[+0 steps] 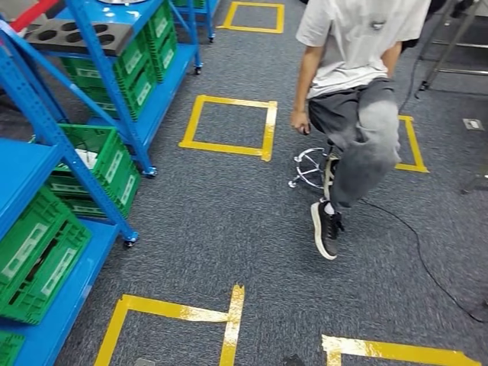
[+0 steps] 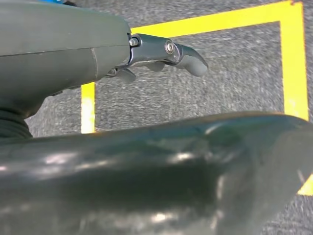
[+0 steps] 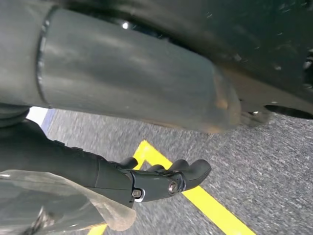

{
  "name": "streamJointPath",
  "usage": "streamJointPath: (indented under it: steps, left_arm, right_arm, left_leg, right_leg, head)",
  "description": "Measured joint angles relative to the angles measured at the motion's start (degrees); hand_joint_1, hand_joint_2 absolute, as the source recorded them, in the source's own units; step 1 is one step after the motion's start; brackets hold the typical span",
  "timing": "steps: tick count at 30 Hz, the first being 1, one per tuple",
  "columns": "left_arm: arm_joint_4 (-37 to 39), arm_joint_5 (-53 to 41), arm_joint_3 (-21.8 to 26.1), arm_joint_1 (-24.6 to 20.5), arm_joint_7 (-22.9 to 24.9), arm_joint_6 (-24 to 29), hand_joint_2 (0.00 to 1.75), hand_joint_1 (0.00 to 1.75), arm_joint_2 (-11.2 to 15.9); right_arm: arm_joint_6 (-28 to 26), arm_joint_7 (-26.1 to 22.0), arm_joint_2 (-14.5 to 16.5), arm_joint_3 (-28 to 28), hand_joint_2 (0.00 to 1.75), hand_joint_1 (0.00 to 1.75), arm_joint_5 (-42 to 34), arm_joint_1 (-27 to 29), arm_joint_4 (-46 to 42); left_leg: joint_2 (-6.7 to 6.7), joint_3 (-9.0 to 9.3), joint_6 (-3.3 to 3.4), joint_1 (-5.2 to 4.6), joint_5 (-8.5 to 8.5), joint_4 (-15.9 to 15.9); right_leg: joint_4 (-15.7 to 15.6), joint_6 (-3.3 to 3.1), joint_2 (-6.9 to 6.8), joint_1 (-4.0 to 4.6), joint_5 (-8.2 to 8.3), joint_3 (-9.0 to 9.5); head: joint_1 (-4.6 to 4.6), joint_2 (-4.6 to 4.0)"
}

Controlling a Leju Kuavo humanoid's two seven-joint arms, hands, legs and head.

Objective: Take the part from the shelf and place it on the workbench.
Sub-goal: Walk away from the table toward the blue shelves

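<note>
**Desk:** Where is the part?

**Floor:** You cannot pick it out. On the blue shelf (image 1: pixel 36 114) at the left, green crates (image 1: pixel 34 255) sit on the tiers. One crate (image 1: pixel 101 160) holds something white, and a dark tray (image 1: pixel 72 36) with round holes lies on an upper tier.

**Desk:** And the hands?

**Floor:** The left hand (image 2: pixel 166 53) hangs over grey carpet and yellow tape (image 2: pixel 293 63), its fingers nearly straight and holding nothing. The right hand (image 3: pixel 162 178) has its fingers stretched, lightly curled. A clear plastic film (image 3: pixel 74 200) lies beside it, but you cannot tell whether it is gripped. A person (image 1: pixel 357 76) sits on a stool (image 1: pixel 310 166) nearby.
</note>
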Motion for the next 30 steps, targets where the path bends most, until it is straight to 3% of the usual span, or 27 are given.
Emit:
streamJointPath:
  steps: [1,3,5,7,8,9,11,13,14,15,16,18,20,22,23,25,27,28,29,30]
  left_arm:
    - [0.0,-0.02,-0.03,-0.02,0.03,-0.01,0.0,0.0,-0.03]
    - [0.0,-0.14,-0.11,-0.16,0.07,-0.04,0.0,0.0,-0.1]
    - [0.0,-0.36,-0.16,-0.27,0.12,-0.13,0.0,0.0,-0.17]
    - [0.0,-0.54,-0.18,-0.22,0.17,-0.22,0.0,0.0,-0.2]
    - [0.0,-0.6,-0.19,-0.19,0.19,-0.25,0.0,0.0,-0.2]
    - [0.0,-0.63,-0.19,-0.21,0.22,-0.26,0.0,0.0,-0.2]
    - [0.0,-0.7,-0.21,-0.32,0.25,-0.27,0.0,0.0,-0.21]
    - [0.0,-0.71,-0.22,-0.31,0.26,-0.31,0.0,0.0,-0.22]
    - [0.0,-0.71,-0.22,-0.23,0.26,-0.32,0.0,0.0,-0.22]
    - [0.0,-0.71,-0.22,-0.15,0.27,-0.32,0.0,0.0,-0.19]
    - [0.0,-0.71,-0.22,-0.1,0.27,-0.32,0.0,0.0,-0.16]
    - [0.0,-0.75,-0.24,-0.11,0.28,-0.33,0.0,0.0,-0.14]
    - [0.0,-0.9,-0.28,-0.17,0.35,-0.34,0.0,0.0,-0.21]
    - [0.0,-1.08,-0.31,-0.11,0.55,-0.36,0.0,0.0,-0.25]
    - [0.0,-1.12,-0.3,-0.03,0.63,-0.37,0.0,0.0,-0.25]
    - [0.0,-1.01,-0.28,-0.06,0.73,-0.48,0.0,0.0,-0.24]
    - [-0.01,-0.81,-0.27,-0.13,0.72,-0.72,0.0,0.0,-0.22]
    - [-0.01,-0.74,-0.26,-0.12,0.72,-0.83,0.0,0.0,-0.18]
    - [-0.01,-0.69,-0.25,-0.07,0.72,-0.93,0.0,0.0,-0.14]
    - [-0.01,-0.66,-0.23,-0.02,0.72,-1.01,0.0,0.0,-0.09]
  right_arm:
    - [0.13,0.02,-0.05,0.22,0.0,0.0,0.06,0.03,0.01]
    - [0.42,0.04,-0.19,0.6,0.0,0.0,0.21,0.08,0.07]
    - [0.79,0.08,-0.28,0.97,0.0,0.0,0.44,0.06,0.15]
    - [1.08,0.13,-0.29,1.28,0.0,0.0,0.74,0.01,0.17]
    - [1.16,0.15,-0.3,1.38,0.0,0.0,0.84,0.0,0.17]
    - [1.21,0.15,-0.31,1.45,0.0,0.0,0.92,0.05,0.18]
    - [1.25,0.13,-0.32,1.57,0.0,0.0,0.94,0.14,0.19]
    - [1.27,0.14,-0.38,1.65,0.0,0.0,0.95,0.28,0.19]
    - [1.27,0.15,-0.41,1.69,0.0,0.0,0.95,0.31,0.19]
    - [1.27,0.16,-0.44,1.72,0.0,0.0,0.95,0.3,0.19]
    - [1.27,0.16,-0.44,1.76,0.0,0.0,0.96,0.27,0.19]
    - [1.33,0.16,-0.44,1.86,0.0,0.0,0.98,0.23,0.19]
    - [1.64,0.27,-0.47,1.99,0.0,0.0,1.24,0.16,0.19]
    - [2.25,0.56,-0.49,2.32,0.0,0.0,1.96,-0.08,0.18]
    - [2.56,0.75,-0.49,2.56,0.0,0.0,2.4,-0.21,0.18]
    - [2.9,0.99,-0.49,3.03,0.0,0.0,3.06,-0.35,0.18]
    - [3.01,1.17,-0.49,3.44,0.0,0.0,3.52,-0.31,0.2]
    - [3.03,1.28,-0.49,3.63,0.0,0.0,3.71,-0.25,0.2]
    - [3.05,1.38,-0.49,3.8,0.0,0.0,3.87,-0.16,0.21]
    - [3.05,1.46,-0.5,3.96,0.0,0.0,3.98,-0.08,0.21]
  left_leg:
    - [-0.88,0.06,-0.07,0.05,-0.05,0.09]
    - [-2.41,-0.12,-0.43,0.13,-0.16,0.38]
    - [-3.71,-0.7,-1.13,0.33,0.0,0.57]
    - [-4.95,-1.17,-1.83,0.54,0.21,0.6]
    - [-4.45,-1.41,-2.1,0.46,-0.14,1.08]
    - [-3.2,-2.05,-2.36,0.35,-1.06,2.49]
    - [0.41,-4.86,-2.82,0.22,-4.39,8.72]
    - [1.92,-8.12,-3.18,0.47,-7.02,15.66]
    - [2.16,-8.65,-3.3,0.61,-6.9,16.82]
    - [2.38,-8.06,-3.38,0.71,-5.69,15.72]
    - [2.89,-6.39,-3.39,0.78,-3.64,12.48]
    - [5.71,-2.37,-3.15,0.47,-0.63,4.69]
    - [7.79,-0.62,-2.48,-0.04,-0.26,1.12]
    - [6.9,-0.73,-1.67,-0.22,-0.39,0.96]
    - [6.23,-0.72,-1.31,-0.15,-0.3,0.82]
    - [4.85,-0.64,-0.54,0.13,-0.04,0.49]
    - [3.43,-0.71,0.0,0.21,0.04,0.44]
    - [2.61,-0.71,0.13,0.17,0.04,0.45]
    - [1.76,-0.66,0.17,0.11,0.03,0.46]
    - [0.88,-0.56,0.18,0.07,0.01,0.46]
  right_leg:
    - [-3.64,-0.08,0.58,-0.05,2.57,1.33]
    - [-11.07,-0.3,3.85,-0.36,5.92,4.34]
    - [-14.06,-0.59,6.02,-0.5,6.25,5.83]
    - [-14.51,-1.01,4.81,-0.49,6.29,6.3]
    - [-14.77,-1.32,3.97,-0.55,6.39,6.5]
    - [-15.06,-1.68,2.98,-0.61,6.47,6.73]
    - [-15.34,-2.28,0.87,-0.53,6.38,7.08]
    - [-15.32,-2.46,-1.26,-0.39,6.1,7.27]
    - [-15.31,-2.46,-2.22,-0.36,5.95,7.41]
    - [-15.31,-2.4,-3.05,-0.35,5.79,7.59]
    - [-15.31,-2.29,-3.8,-0.35,5.59,7.88]
    - [-15.24,-1.76,-5.11,-0.19,5.04,8.35]
    - [-15.19,-1.13,-6.31,0.15,4.53,8.61]
    - [-15.33,-0.64,-7.55,0.26,4.28,9.15]
    - [-15.19,-0.38,-7.36,0.18,3.94,9.3]
    - [-12.05,0.03,-4.57,-0.01,1.76,7.91]
    - [-4.12,0.13,-1.13,-0.1,-1.8,3.84]
    - [-0.16,0.12,-0.46,-0.08,-2.96,1.58]
    - [2.1,0.06,-0.22,-0.07,-2.96,0.0]
    - [2.0,-0.06,-0.09,-0.05,-1.69,-0.55]
  head:
    - [0.02,0.0]
    - [0.02,0.0]
    - [0.05,0.0]
    - [0.07,0.0]
    - [-0.03,0.0]
    - [-0.21,0.0]
    - [-0.51,0.0]
    - [-0.57,0.0]
    - [-0.57,0.0]
    - [-0.59,0.0]
    - [-0.59,0.0]
    - [-0.63,0.0]
    - [-0.53,0.0]
    - [-0.34,0.0]
    - [-0.23,0.0]
    - [0.03,0.0]
    - [0.38,0.0]
    - [0.46,0.0]
    - [0.46,0.0]
    - [0.46,0.0]
